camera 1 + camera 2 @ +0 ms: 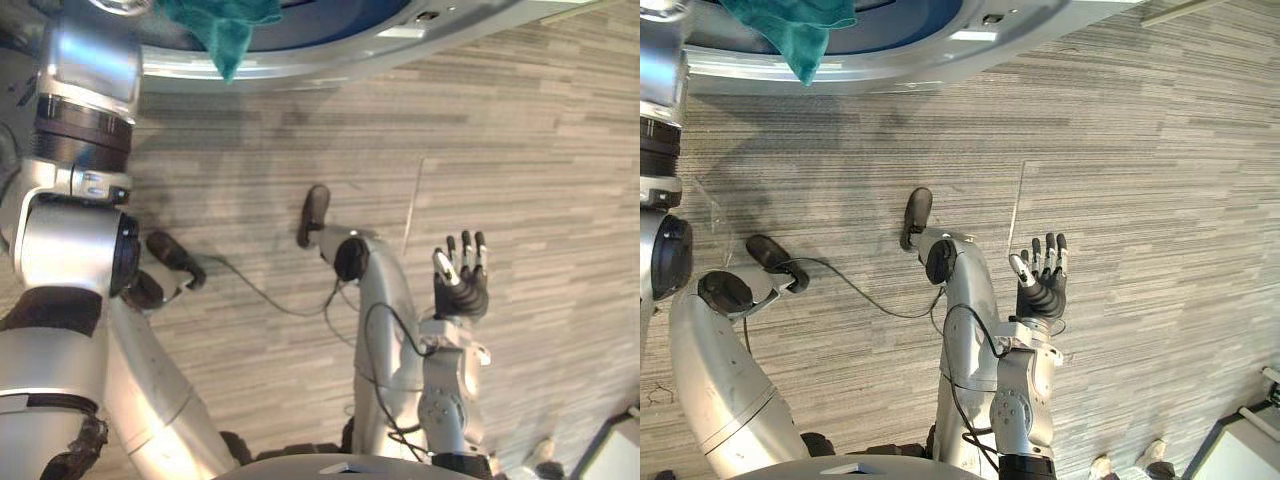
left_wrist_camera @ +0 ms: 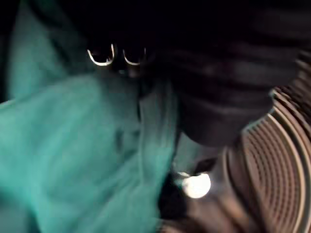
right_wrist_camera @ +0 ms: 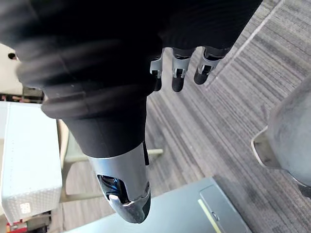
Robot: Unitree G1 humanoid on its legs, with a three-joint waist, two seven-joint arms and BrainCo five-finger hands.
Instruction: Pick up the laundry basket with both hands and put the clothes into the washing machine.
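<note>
Right hand (image 1: 462, 278) straight-fingered, well apart from teal cloth (image 1: 225, 28) on washing machine (image 1: 320, 56).

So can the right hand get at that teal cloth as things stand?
Probably not without a long reach: the right hand hangs open over bare floor, well apart from the teal cloth at the washing machine.

The right arm (image 1: 447, 392) is held forward at the robot's right side, with the wrist straight and the right hand (image 1: 462, 280) in line with the forearm. Its fingers (image 3: 177, 78) are kept straight and spread, the thumb (image 3: 127, 194) is set apart, and nothing is grasped. The left arm (image 1: 80, 110) is raised and stretched away along the robot's left. The left hand (image 2: 228, 92) is seen in its wrist view by its dark ribbed cover.
</note>
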